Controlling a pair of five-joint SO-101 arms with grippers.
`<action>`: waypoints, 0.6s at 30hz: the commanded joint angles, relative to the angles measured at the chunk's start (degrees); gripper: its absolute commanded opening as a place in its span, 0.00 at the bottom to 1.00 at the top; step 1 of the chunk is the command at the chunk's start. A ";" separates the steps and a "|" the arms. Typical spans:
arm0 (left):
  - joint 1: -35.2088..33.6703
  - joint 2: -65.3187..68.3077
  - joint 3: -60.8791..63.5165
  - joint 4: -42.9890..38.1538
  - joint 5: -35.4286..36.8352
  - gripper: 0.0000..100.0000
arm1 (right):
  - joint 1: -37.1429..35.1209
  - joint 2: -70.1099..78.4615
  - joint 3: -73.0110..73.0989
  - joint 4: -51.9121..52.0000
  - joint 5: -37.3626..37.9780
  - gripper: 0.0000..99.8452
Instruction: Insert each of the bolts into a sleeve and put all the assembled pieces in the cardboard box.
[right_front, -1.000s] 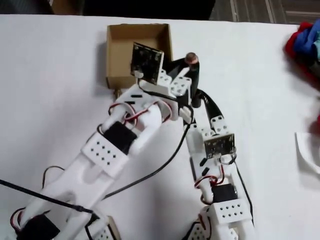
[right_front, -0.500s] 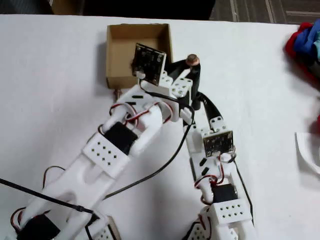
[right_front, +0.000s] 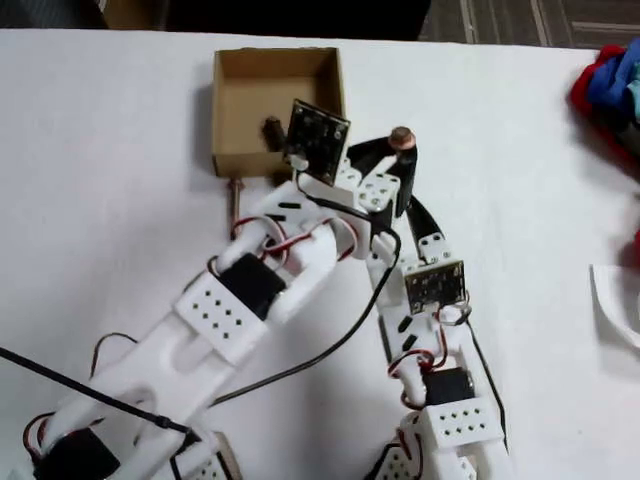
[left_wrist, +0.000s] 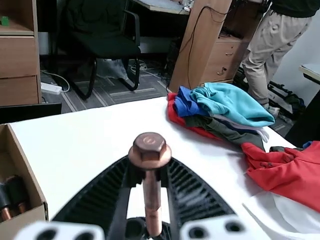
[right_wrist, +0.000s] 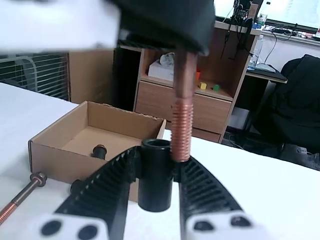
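Standing open on the white surface (right_front: 120, 120), the brown cardboard box (right_front: 250, 95) holds dark assembled pieces (left_wrist: 10, 200), two as far as you can see. Your left pincer (left_wrist: 150, 167) grips one copper bolt (left_wrist: 149, 147) upright, its thread just beside the one black sleeve (right_wrist: 155, 185) clamped in your right pincer (right_wrist: 157, 162). A second bolt (right_front: 234, 200) lies beside the box.

White table (right_front: 100, 150) with cardboard box (right_front: 250, 100), loose bolt (right_front: 234, 200), clothes (right_front: 605, 80)
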 joint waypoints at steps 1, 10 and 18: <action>0.18 -2.73 -0.84 -0.09 -0.44 0.03 | 0.57 0.22 0.62 -0.13 -0.09 0.02; -2.99 -2.73 -6.55 0.09 -3.34 0.03 | 0.40 0.22 0.62 0.13 -0.09 0.02; -3.78 -2.73 -4.09 0.44 -2.99 0.03 | 0.48 0.22 0.62 0.13 -0.09 0.02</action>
